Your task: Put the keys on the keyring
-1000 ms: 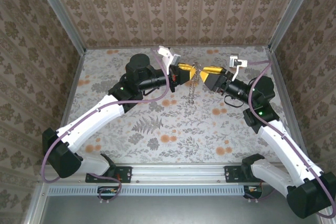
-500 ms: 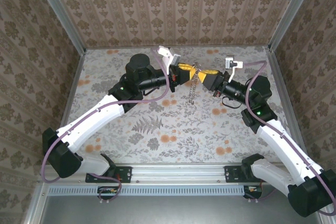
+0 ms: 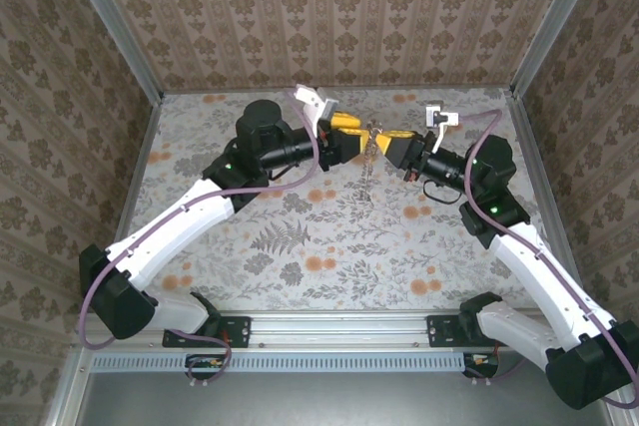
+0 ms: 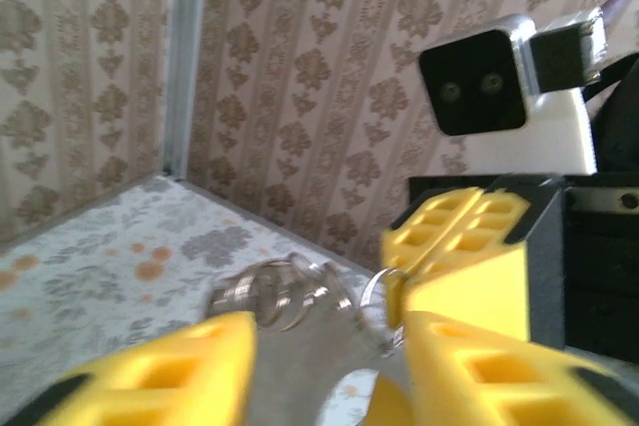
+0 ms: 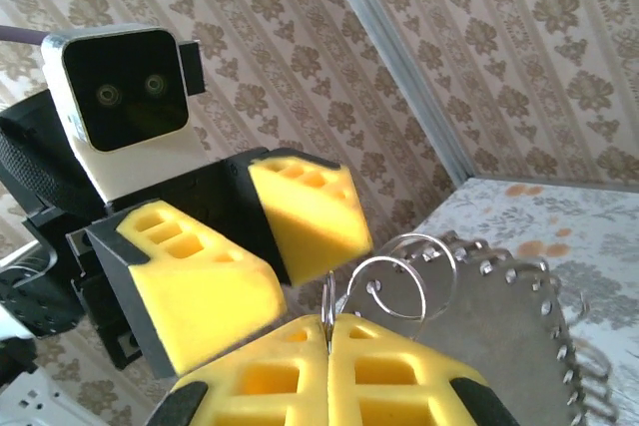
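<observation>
both arms reach in over the far-middle of the floral surface [image 3: 300, 236], tips facing each other, nearly touching, raised off it.

right pincer [image 5: 327, 331]: clenched. Its two yellow pads are pressed flat together, with a thin wire of the keyring [image 3: 367, 167] pinched in the seam at the tips, so it is grasping the keyring.

left pincer [image 4: 329, 324]: released. Its own wrist view shows a clear gap between its two yellow fingers. The right wrist view agrees: two blocks standing apart. Can't tell whether either block touches the metal.

keyring location: in the air between the two pincers, held at its top end by the right one.
- from above: the chain hangs straight down from the tips. Can't tell whether the lower end rests on the surface or stops just over it.
- right wrist view: silvery split-ring coils stick up just beyond the closed tips, and the bead chain arcs off to the right of them.
- left wrist view: the coils sit just beyond the gap of the left fingers, beside the right pincer's tip. They are blurred, so no finer detail.

the left arm's wrist camera [image 5: 125, 87] and the right arm's wrist camera [image 4: 474, 82] point at each other.

patterned walls [image 3: 329, 17] close in the surface on three sides.
</observation>
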You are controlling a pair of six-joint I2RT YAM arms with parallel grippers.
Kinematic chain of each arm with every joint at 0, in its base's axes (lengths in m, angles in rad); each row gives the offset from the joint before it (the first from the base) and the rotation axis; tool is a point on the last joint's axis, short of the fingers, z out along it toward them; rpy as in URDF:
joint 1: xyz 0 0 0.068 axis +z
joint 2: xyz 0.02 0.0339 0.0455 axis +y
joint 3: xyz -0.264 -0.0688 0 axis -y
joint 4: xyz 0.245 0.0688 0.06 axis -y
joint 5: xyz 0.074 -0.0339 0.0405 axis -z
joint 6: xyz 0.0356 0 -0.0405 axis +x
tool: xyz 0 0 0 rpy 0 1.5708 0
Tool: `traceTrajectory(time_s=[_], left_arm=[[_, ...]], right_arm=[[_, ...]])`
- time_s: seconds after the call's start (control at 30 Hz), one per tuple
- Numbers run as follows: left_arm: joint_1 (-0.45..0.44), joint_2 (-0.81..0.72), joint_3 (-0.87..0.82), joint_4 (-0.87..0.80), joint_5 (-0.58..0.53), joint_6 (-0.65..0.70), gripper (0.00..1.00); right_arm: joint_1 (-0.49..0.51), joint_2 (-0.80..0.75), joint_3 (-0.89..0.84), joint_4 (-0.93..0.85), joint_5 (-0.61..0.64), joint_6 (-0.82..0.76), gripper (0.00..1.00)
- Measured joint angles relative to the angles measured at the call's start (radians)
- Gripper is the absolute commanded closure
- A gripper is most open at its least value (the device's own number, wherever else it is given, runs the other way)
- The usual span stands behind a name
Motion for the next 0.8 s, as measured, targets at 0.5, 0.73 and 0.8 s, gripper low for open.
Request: traceTrajectory(time_s=[0.5,0.73,0.8], left_arm=[[0.190,0.038,0.206,-0.248,0.361,0.100,0.44],[0.208,0.136,0.303,-0.417,0.523,0.232,0.50],[0.222,0.153,0.312,-0.441,0.548,0.249,0.50]], right_arm=[[-0.031,0.160,0.227,-0.231,-0.163,-0.240,1.00],[-0.034,0.288,0.299,-0.263,-0.260,-0.271,1.00],[-0.034,0.307,0.315,-0.267,-0.282,-0.274,1.00]])
